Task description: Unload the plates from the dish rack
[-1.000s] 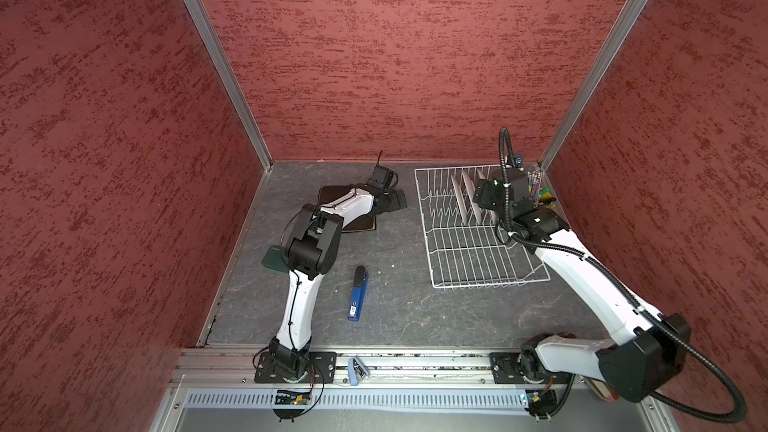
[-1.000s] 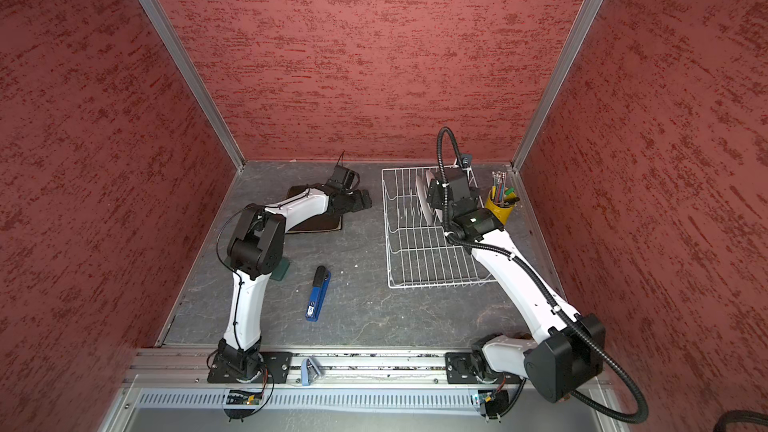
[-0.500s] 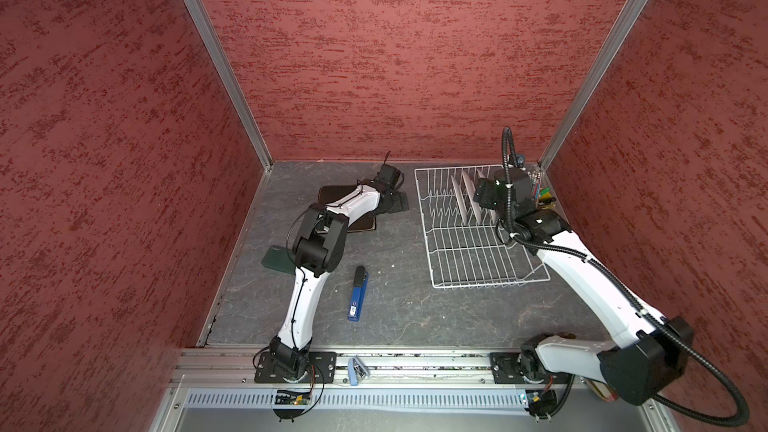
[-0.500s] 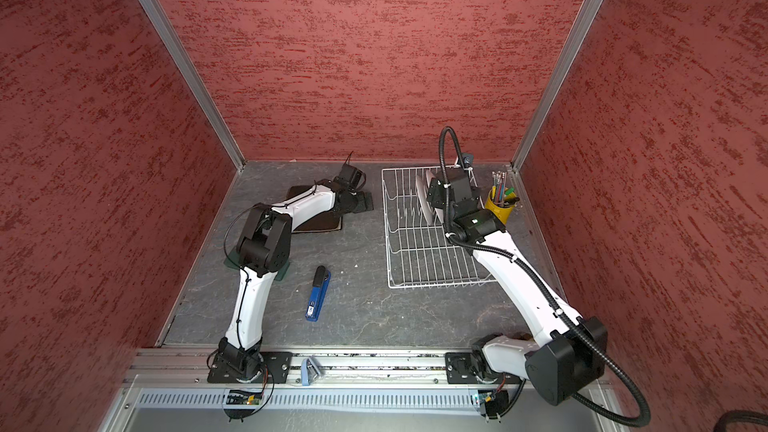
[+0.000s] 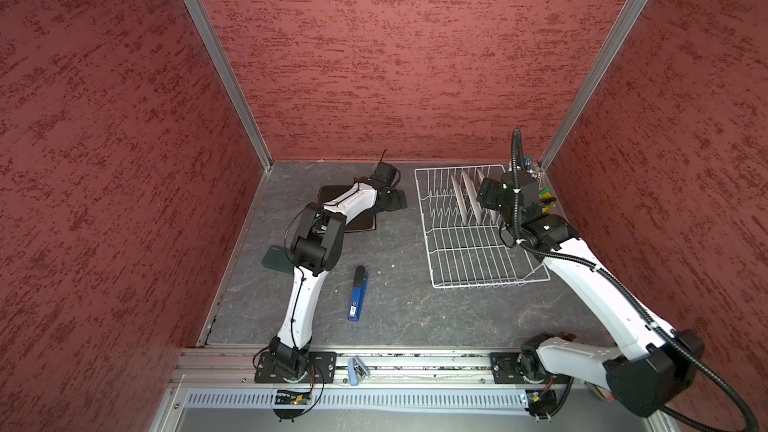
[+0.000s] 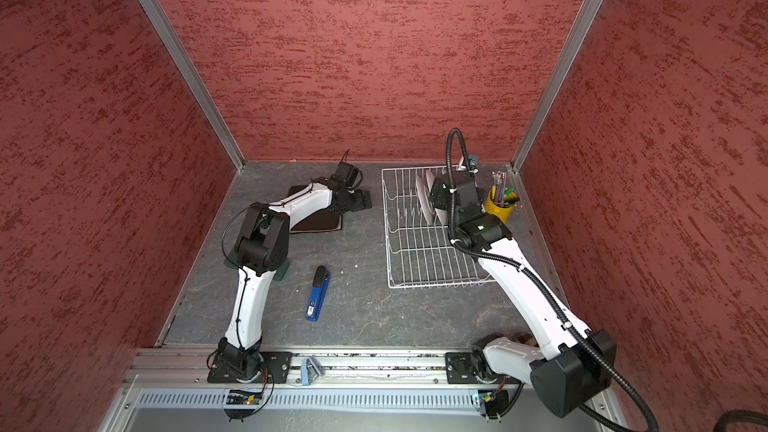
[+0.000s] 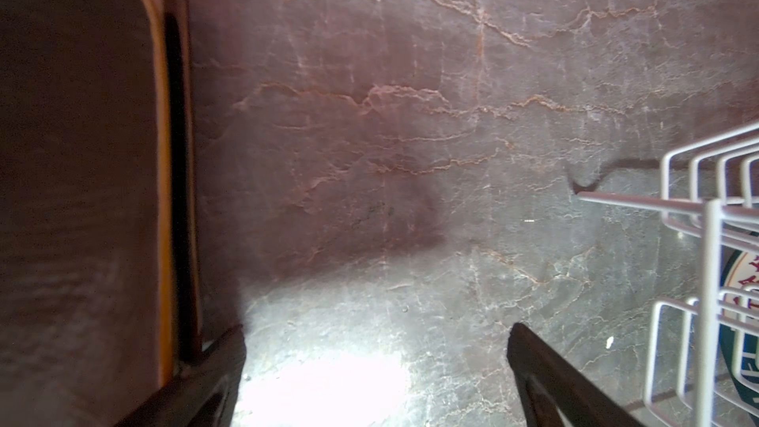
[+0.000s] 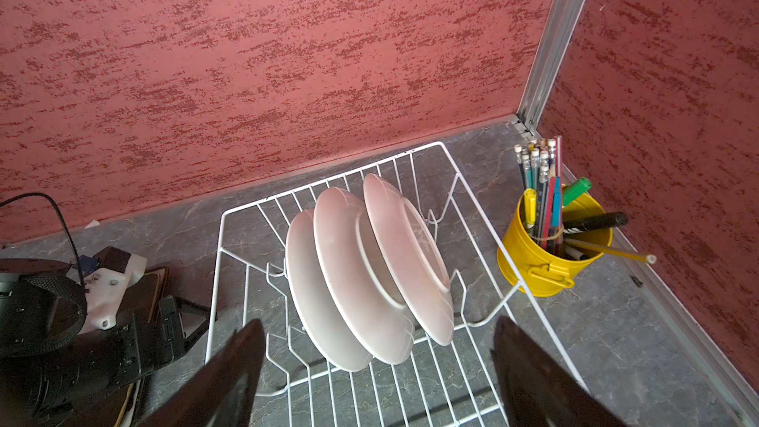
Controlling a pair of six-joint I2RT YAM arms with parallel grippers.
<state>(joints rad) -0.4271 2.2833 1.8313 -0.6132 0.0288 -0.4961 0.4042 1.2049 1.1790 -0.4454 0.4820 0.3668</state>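
- White wire dish rack (image 5: 490, 283) w/ upright prongs sits on a grey marbled tabletop. All places below are given relative to it.
- Three round white ceramic plates (image 8: 361, 277) stand on edge in the rack's far half, btwn prongs. All lean the same way, packed close; can't tell if they touch.
- Dark brown square plates (image 7: 82, 158) w/ cream-yellow edge lie flat on the table left of the rack, already out. They look like two stacked.
- R gripper (image 8: 378, 322) hovers over the rack, just on the near side of the round plates. Jaws are wide apart and empty.
- L gripper (image 7: 380, 328) sits low over bare table btwn the square plates and the rack. Jaws are spread wide, holding nothing.
- Handling, as a guess: glazed ceramic, so rigid, smooth, prob. slippery, breakable if knocked or dropped; moderate weight.
- Best hold is prob. the top rim of an end plate, one finger on each face. Then lift straight up, clear of the prongs.
- Yellow metal bucket of pens (image 8: 550, 269) stands just right of the rack; keep clear.
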